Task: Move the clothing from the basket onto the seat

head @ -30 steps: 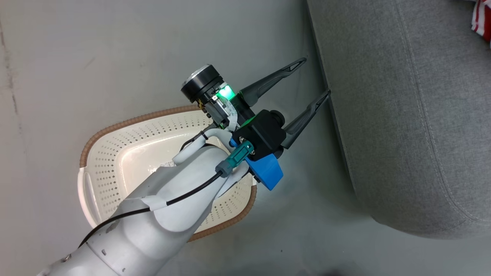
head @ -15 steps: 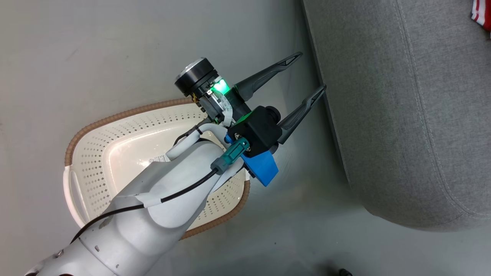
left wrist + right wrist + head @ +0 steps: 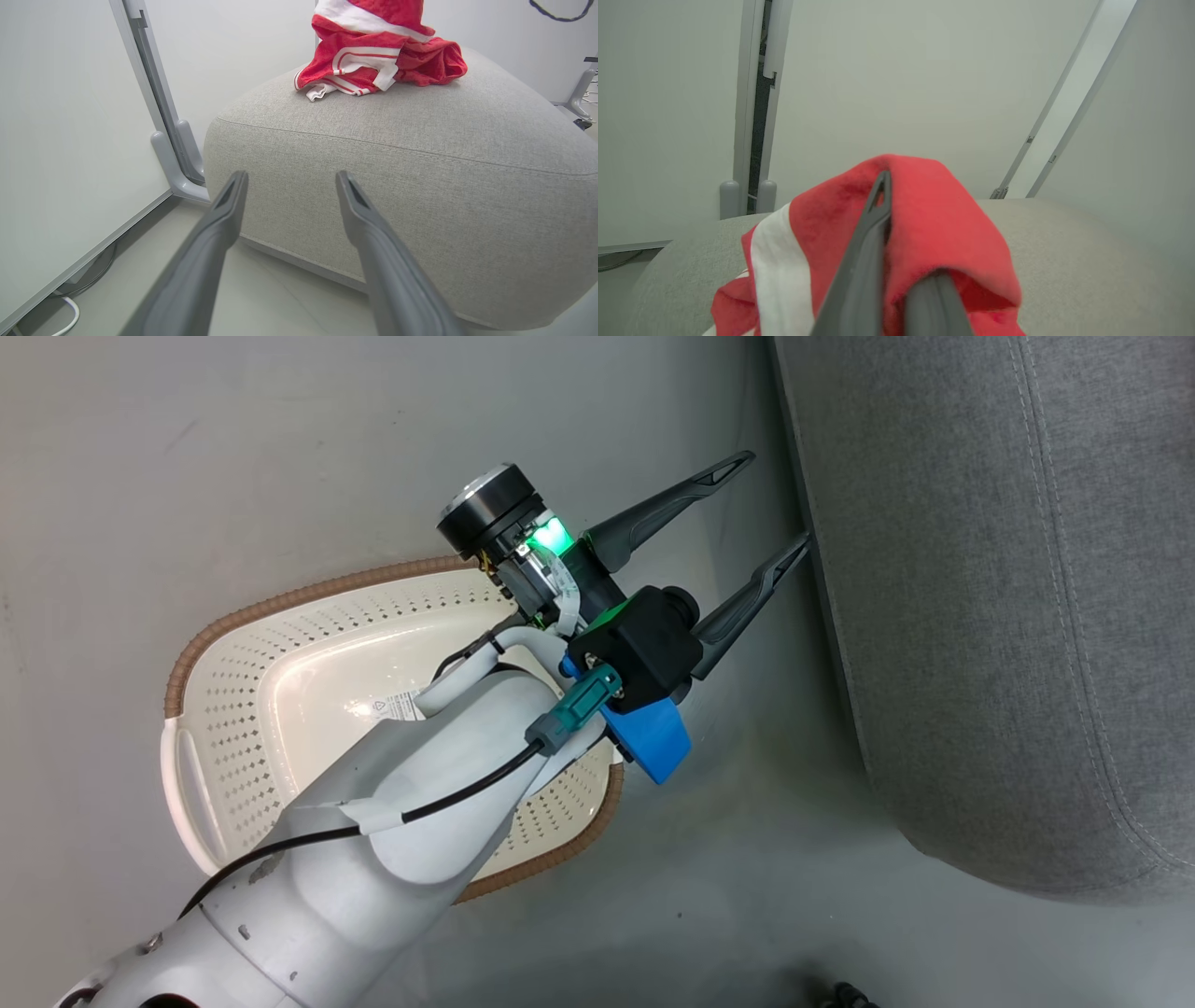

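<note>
Left gripper (image 3: 775, 498) is spread wide with nothing between the fingers. It's above the floor (image 3: 280, 448), with the basket (image 3: 280, 609) back under its forearm and the grey seat (image 3: 980, 616) close ahead of the tips. Right gripper (image 3: 892, 205) is clamped tight on the red-and-white clothing (image 3: 952, 219), with fabric draped over one finger just above the seat top. In the left wrist view the clothing sits bunched on the seat, up beyond the left fingertips.

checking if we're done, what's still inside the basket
The basket's visible floor is bare but for a small label. The left arm covers its right side, so anything lying under there cannot be seen.
</note>
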Controlling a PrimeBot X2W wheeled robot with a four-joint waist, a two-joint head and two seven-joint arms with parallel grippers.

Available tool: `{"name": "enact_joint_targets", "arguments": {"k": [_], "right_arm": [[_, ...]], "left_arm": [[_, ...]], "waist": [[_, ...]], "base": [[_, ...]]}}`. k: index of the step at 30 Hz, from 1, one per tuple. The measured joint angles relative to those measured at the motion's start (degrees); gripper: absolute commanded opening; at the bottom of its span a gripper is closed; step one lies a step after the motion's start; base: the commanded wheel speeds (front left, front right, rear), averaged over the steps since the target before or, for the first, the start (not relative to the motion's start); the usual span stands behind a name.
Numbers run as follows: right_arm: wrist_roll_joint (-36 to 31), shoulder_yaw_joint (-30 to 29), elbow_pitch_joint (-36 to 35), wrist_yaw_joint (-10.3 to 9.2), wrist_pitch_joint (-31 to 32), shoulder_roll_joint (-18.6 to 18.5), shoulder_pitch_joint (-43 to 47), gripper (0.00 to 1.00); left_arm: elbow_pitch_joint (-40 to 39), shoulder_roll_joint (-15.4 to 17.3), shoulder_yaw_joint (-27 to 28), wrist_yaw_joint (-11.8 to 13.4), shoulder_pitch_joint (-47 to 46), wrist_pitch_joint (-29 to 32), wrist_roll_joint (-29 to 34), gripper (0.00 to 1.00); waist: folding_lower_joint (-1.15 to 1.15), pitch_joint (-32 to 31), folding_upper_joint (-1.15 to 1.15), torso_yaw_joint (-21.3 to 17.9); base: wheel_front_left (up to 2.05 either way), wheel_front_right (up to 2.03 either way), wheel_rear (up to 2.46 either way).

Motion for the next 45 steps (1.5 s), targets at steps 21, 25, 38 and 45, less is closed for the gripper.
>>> {"name": "enact_joint_targets", "arguments": {"k": [21,25,38,45], "right_arm": [[0.51,2.01,3.14,0.00,0.00,3.00,11.15,1.00],[0.03,2.14,0.13,0.00,0.01,3.22,15.76,1.00],[-1.02,5.60,-15.93,0.00,0.01,5.86,29.61,1.00],[0.43,12.03,-20.34,0.00,0.00,8.91,33.59,1.00]], "left_arm": [[-0.73,-0.35,1.00,1.01,0.73,0.00,-0.87,1.00],[-1.24,-0.63,2.03,1.52,2.34,0.00,-1.43,1.00],[-1.96,-0.43,7.90,3.55,10.84,0.00,-3.26,1.00],[-3.11,0.46,13.95,5.11,16.75,0.00,-4.08,1.00]], "waist": [[0.00,-3.71,0.00,0.05],[-0.01,-6.38,0.00,0.23],[-0.01,-16.87,0.00,2.66],[-0.01,-22.57,0.00,5.45]], "base": [[0.00,0.00,0.00],[0.00,0.00,0.00],[0.00,0.00,0.00],[0.00,0.00,0.00]]}}
